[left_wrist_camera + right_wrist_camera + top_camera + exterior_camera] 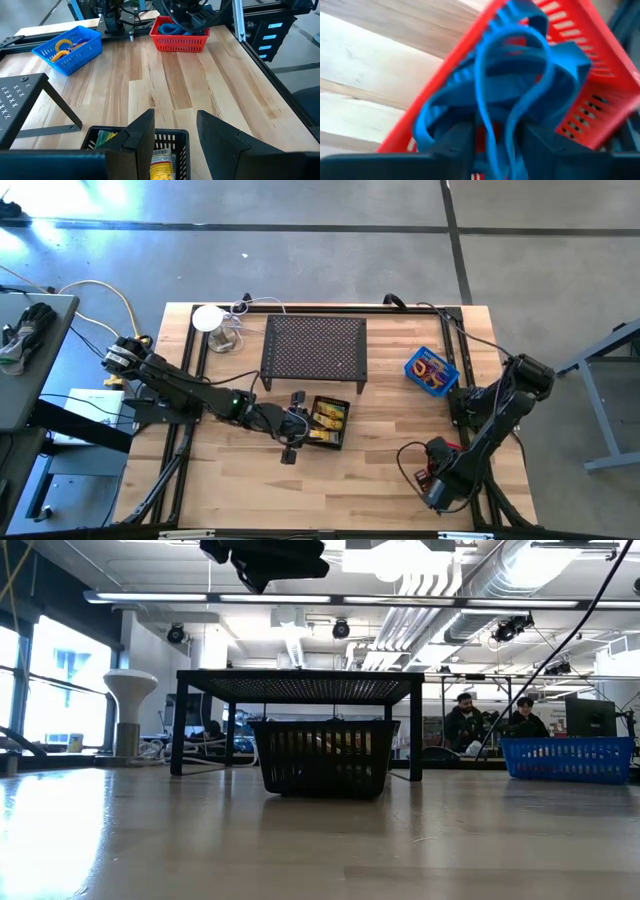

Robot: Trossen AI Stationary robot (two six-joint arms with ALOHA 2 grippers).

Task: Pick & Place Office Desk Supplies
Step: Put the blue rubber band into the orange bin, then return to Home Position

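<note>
1. Fingers of the right hand (492,145) stood slightly apart over the red basket (600,85), with blue rubber-band loops (515,75) heaped just ahead of them and one loop running down between the two tips; whether it was pinched could not be told.
2. Just beyond that hand, the red basket sat at the near right corner of the surface (370,470), and the right arm bent back from it toward the far edge.
3. Well apart from it, the left hand (175,140) hovered spread and empty above the black basket (172,135).
4. Directly beneath the left hand lay yellow packets (330,418) inside the black basket, one label showing between the fingers in the left wrist view.
5. Past the black basket stood the black perforated stand (313,348), close behind it.
6. Farther off, toward the right arm's side, the blue basket (431,371) held coloured rings (430,370).
</note>
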